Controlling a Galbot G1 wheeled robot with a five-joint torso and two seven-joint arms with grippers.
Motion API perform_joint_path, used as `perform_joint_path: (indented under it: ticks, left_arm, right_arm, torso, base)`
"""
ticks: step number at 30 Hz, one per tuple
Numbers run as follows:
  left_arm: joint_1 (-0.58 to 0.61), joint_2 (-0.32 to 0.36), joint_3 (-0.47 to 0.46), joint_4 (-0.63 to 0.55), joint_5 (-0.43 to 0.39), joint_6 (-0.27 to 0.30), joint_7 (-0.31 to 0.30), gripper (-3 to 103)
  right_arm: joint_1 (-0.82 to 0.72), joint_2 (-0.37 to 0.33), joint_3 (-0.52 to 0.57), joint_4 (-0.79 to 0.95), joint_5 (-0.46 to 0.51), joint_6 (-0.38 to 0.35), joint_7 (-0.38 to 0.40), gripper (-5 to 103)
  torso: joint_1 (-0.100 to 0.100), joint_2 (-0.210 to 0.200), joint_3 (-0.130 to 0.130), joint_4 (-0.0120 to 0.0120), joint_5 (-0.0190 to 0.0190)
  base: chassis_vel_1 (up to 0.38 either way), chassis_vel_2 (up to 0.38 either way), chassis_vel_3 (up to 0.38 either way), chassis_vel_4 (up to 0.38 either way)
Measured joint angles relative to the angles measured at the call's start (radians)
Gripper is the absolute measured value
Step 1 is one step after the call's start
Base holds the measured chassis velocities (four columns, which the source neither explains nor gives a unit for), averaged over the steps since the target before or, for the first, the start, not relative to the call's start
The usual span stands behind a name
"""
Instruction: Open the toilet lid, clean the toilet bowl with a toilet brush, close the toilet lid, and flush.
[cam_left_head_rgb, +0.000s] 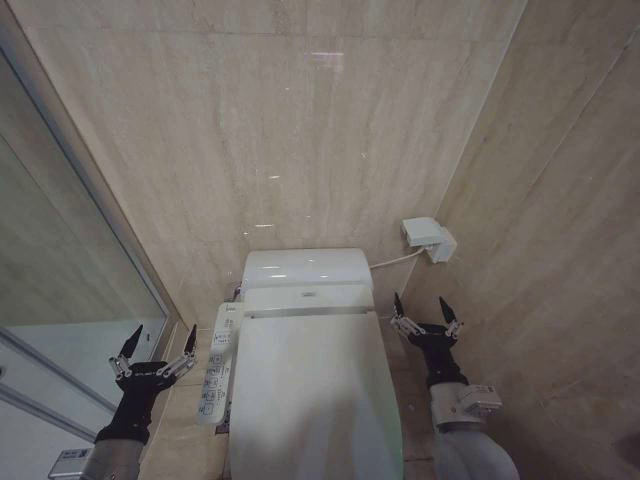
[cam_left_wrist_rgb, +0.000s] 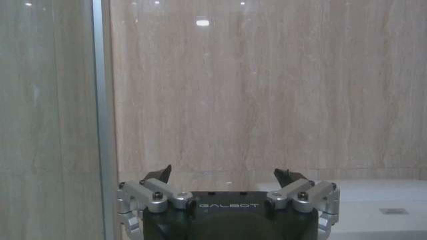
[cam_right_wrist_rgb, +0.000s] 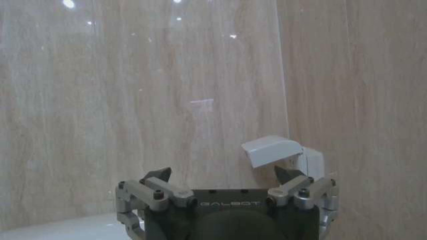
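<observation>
Lid time: toilet lid lies shut below me, between my arms. Left gripper and right gripper flank it, jaws spread, empty, probably poised for lifting.

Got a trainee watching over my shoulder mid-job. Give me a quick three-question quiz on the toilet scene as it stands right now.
1. True or false: the toilet lid is raised against the tank.
2. Multiple choice: where is the button panel? A) on the robot's left side of the bowl B) on the robot's right side C) on the wall
3. Short answer: what is the state of the left gripper and the right gripper?

Key
1. False: the lid lies closed.
2. A.
3. Both have jaws open, holding nothing, one on each side of the toilet.
</observation>
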Motion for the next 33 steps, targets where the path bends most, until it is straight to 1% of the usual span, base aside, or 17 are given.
perform_joint_path:
  ticks: [33]
  left_arm:
    - [0.000, 0.000, 0.000, 0.000, 0.000, 0.000, 0.000, 100]
  right_arm:
    - [0.000, 0.000, 0.000, 0.000, 0.000, 0.000, 0.000, 100]
  torso:
    - [0.000, 0.000, 0.000, 0.0000, 0.0000]
  base:
    - [0.000, 0.000, 0.000, 0.000]
